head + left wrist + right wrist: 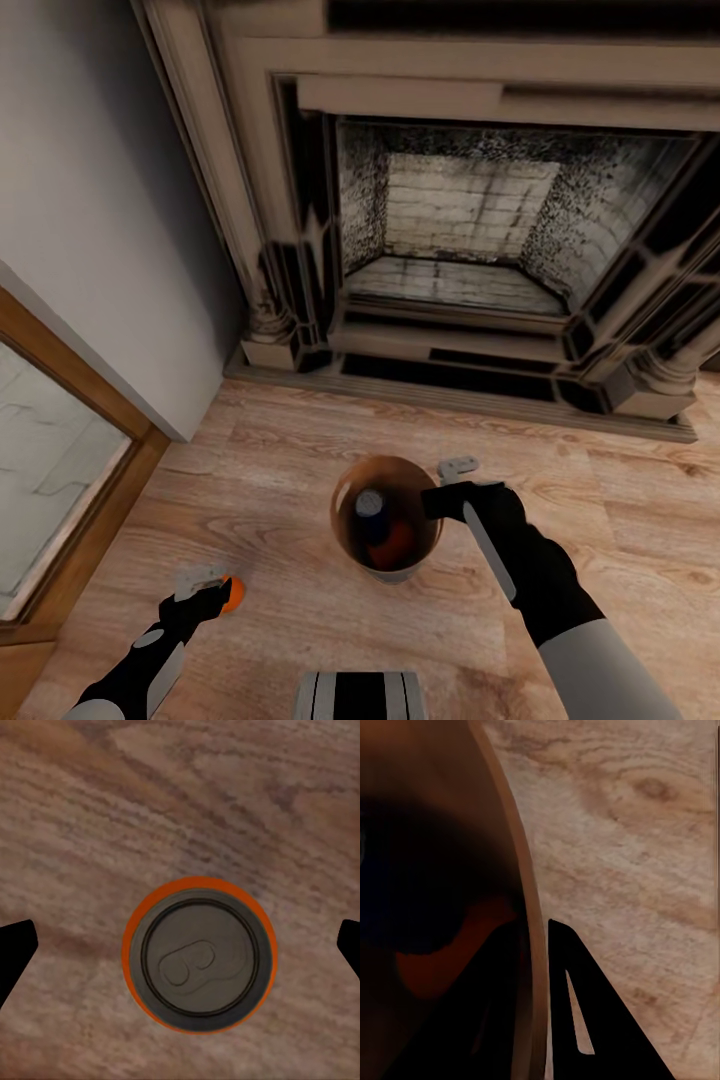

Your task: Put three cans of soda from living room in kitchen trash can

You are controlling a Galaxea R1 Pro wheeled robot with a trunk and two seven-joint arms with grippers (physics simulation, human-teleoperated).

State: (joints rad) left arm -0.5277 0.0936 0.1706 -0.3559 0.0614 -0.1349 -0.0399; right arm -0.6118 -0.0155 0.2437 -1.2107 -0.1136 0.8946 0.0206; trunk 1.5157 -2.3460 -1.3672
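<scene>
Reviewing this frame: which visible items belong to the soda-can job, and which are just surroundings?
Job items:
orange can between the left gripper fingers
bin, held by the right gripper
cans inside bin

Surroundings:
fireplace
wood floor

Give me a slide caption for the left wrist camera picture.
Open left gripper poised above an upright orange soda can with a silvery round top standing on the wood floor.

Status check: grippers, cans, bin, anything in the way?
Left gripper open over orange can upright on floor. Right gripper pinching bin rim; two cans inside. Nothing in the way.
</scene>
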